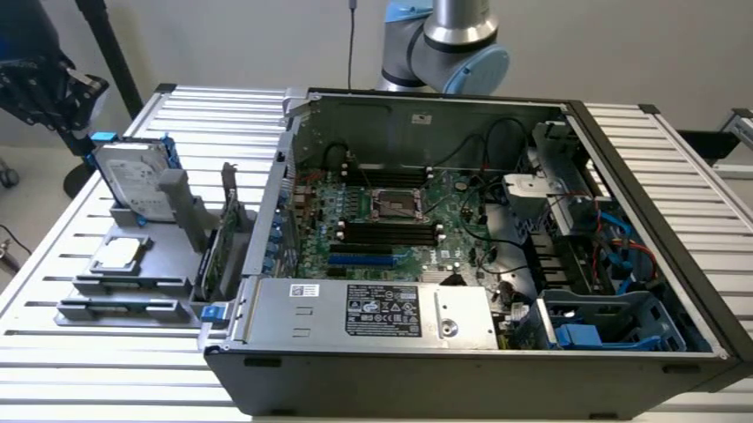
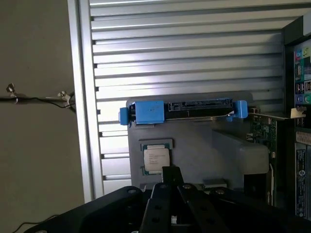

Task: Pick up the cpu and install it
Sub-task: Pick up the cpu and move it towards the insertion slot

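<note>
Silver cpu [image 2: 156, 159] rests in its grey holder [image 2: 194, 145] near the tool [image 2: 171, 172], pressed together.

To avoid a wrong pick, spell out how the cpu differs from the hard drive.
Size: the cpu is far smaller than the hard drive. Pose: the cpu lies flat; the hard drive stands on edge. Look: the cpu is a plain square with a green rim; the hard drive is oblong with blue side rails. Both have silvery faces and sit in the grey holder beside the open case.
</note>
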Tool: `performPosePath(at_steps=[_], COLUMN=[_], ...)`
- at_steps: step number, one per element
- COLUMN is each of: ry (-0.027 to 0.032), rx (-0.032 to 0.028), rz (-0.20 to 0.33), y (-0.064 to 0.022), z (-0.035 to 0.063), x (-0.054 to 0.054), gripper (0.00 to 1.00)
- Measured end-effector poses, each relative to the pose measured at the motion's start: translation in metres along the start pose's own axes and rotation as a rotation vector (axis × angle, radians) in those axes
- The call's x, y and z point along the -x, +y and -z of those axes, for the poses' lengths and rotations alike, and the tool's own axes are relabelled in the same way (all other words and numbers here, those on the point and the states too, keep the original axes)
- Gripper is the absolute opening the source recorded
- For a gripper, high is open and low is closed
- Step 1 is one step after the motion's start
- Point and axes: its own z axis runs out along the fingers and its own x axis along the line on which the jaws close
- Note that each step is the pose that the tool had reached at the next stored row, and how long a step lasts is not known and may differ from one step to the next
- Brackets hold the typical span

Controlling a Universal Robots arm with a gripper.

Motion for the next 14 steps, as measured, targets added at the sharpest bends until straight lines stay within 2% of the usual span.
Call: performPosePath(at_steps=[1, 2, 3, 7, 9, 10, 14], ry=[-0.0001, 0.0, 0.0, 0.0, 0.0, -0.0001, 0.0], rx=[0.0001, 0.0, 0.0, 0.0, 0.0, 0.0, 0.0], rz=[0.0, 0.0, 0.0, 0.0, 0.0, 0.0, 0.0], y=[0.0, 0.0, 0.0, 0.0, 0.0, 0.0, -0.0004], z=[0.0, 0.0, 0.0, 0.0, 0.0, -0.0004, -0.0073], x=[0.0, 0.0, 0.0, 0.0, -0.0001, -0.0002, -0.0027], gripper=[0.17, 0.24, 0.24, 0.47, 0.47, 0.54, 0.54])
